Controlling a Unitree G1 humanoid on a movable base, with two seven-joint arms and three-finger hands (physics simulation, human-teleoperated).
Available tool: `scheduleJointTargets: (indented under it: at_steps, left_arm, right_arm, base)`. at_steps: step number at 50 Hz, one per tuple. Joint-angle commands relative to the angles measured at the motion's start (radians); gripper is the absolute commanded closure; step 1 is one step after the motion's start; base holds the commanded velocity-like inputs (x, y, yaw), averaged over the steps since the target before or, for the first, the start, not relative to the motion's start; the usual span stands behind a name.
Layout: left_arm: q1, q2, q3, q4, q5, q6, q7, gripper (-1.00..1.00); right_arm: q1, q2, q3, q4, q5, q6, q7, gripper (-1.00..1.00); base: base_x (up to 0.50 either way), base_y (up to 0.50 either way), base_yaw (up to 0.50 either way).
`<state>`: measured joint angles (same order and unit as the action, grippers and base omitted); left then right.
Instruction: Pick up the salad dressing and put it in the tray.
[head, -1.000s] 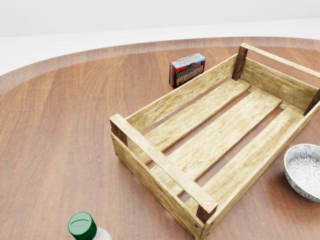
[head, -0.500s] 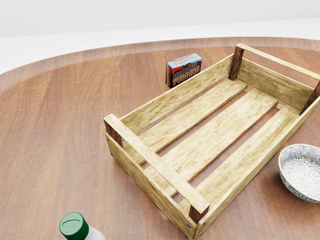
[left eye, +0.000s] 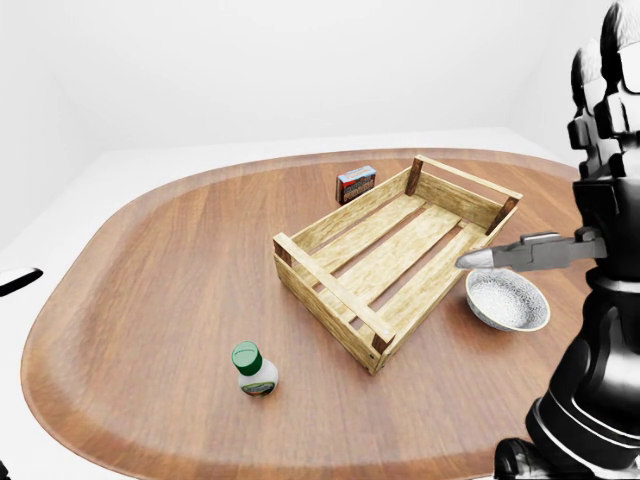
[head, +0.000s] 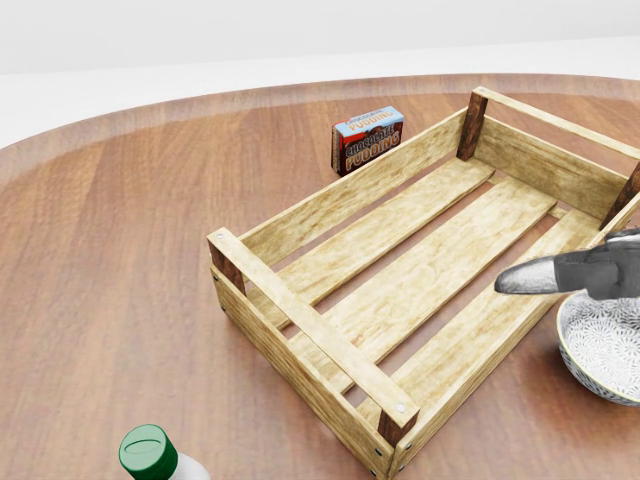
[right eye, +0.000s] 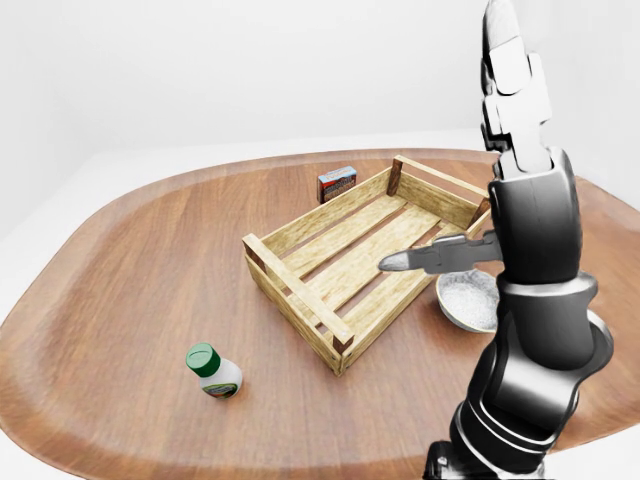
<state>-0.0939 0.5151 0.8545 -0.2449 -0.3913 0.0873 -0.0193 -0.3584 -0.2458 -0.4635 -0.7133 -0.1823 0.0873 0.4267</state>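
Note:
The salad dressing bottle (left eye: 255, 370), white with a green cap, stands upright on the wooden table at the lower left of the eye views. Only its cap (head: 148, 452) and part of its white shoulder show at the head view's bottom edge. The tray (head: 312, 332) is an empty slatted wooden crate lying slantwise to the bottle's upper right. My right hand (right eye: 500, 170) is raised high at the right, open. One grey finger (head: 540, 276) points left over the tray's right rim, and the others point up. It holds nothing and is far from the bottle. My left hand just shows a fingertip at the left eye view's left edge.
A chocolate pudding box (head: 368, 138) stands just beyond the tray's upper-left wall. A patterned white bowl (head: 605, 345) sits against the tray's right side, under my right hand. The oval table's rim (left eye: 60, 300) curves round at the left. A small black-and-white sliver (left eye: 18, 281) of my left hand shows there.
The camera shifted slightly a second ago, sliding everything left, then held still. My right hand's finger has now entered the head view from the right, above the bowl.

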Motion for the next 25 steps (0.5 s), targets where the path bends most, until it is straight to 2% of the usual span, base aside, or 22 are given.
scheduleJointTargets:
  at_steps: [1,13,25]
  left_arm:
    - [0.003,0.002,-0.004,0.024,-0.004,0.0,0.004,-1.0]
    - [0.004,0.002,0.003,0.011,-0.002,0.0,0.006,-1.0]
    - [0.005,0.005,0.001,0.021,-0.006,0.0,0.005,-1.0]
  right_arm:
    - [-0.272,0.095,0.51,0.2,-0.452,0.0,0.174,-1.0]
    - [-0.252,0.154,0.504,0.208,-0.508,0.0,0.22,-1.0]
    - [-0.18,0.283,0.603,0.331,-0.496,0.0,0.18,-1.0]
  base:
    - [0.0,0.0,0.0]
    - [0.0,0.0,0.0]
    - [0.0,0.0,0.0]
